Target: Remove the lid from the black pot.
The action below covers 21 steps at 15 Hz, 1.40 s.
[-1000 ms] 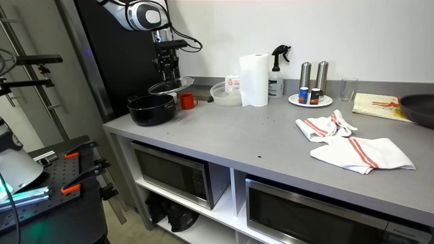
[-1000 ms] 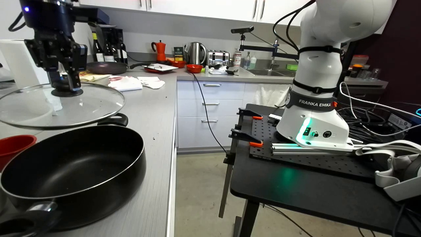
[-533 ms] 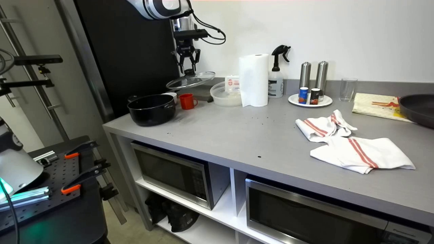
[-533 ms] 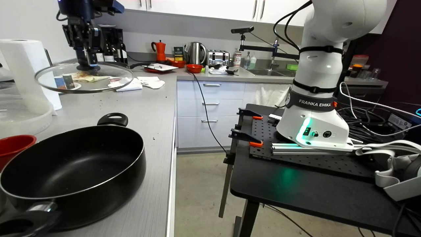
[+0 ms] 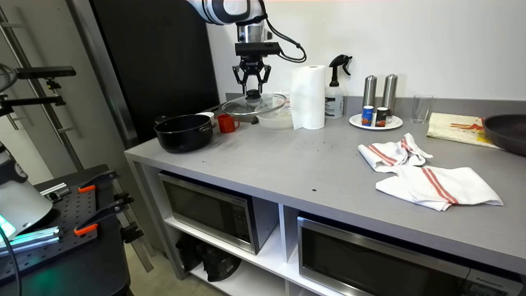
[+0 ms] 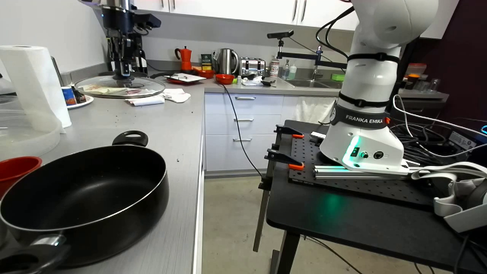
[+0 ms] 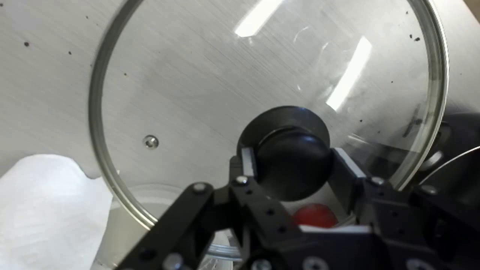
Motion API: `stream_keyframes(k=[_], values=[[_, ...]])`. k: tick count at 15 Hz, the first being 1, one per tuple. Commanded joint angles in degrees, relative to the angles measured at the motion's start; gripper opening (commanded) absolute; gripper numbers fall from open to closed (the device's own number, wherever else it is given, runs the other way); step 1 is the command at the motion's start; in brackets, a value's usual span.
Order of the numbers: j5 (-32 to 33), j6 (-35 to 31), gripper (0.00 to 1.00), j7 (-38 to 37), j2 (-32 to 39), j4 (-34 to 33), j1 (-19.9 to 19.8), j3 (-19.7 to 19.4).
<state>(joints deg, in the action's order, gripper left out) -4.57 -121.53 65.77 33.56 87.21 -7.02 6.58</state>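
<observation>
The glass lid [image 5: 238,107] has a metal rim and a round black knob [image 7: 290,180]. My gripper [image 5: 252,91] is shut on the knob, with a finger on each side of it in the wrist view [image 7: 296,162]. The lid hangs in the air above the counter, slightly tilted, in both exterior views [image 6: 120,96]. It is clear of the black pot [image 5: 183,137]. The pot stands uncovered at the counter's end, and its bare inside shows in an exterior view [image 6: 87,182]. In the wrist view only a dark part of the pot [image 7: 461,150] shows at the right edge.
A red mug [image 5: 227,123] stands beside the pot. A clear plastic tub [image 5: 274,122], a paper towel roll [image 5: 307,98] and a spray bottle [image 5: 334,100] stand along the wall. A white plate [image 5: 353,121] with shakers and striped towels [image 5: 439,187] lie farther along the counter.
My gripper has carried the lid away from the pot, along the counter past the red mug and toward the plastic tub and paper towel roll. The pot has not moved.
</observation>
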Motion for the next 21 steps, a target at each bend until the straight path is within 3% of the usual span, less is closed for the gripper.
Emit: stream_keyframes(k=[1, 12, 21], values=[[-3.61, 1.34, 0.25, -0.95, 5.29, -5.9, -1.99, 0.15], [-1.12, -6.08, 0.25, -5.73, 14.16, -6.02, -0.61, -0.35], [2.42, -12.37, 0.25, -8.04, 16.94, -4.65, 0.64, -0.95]])
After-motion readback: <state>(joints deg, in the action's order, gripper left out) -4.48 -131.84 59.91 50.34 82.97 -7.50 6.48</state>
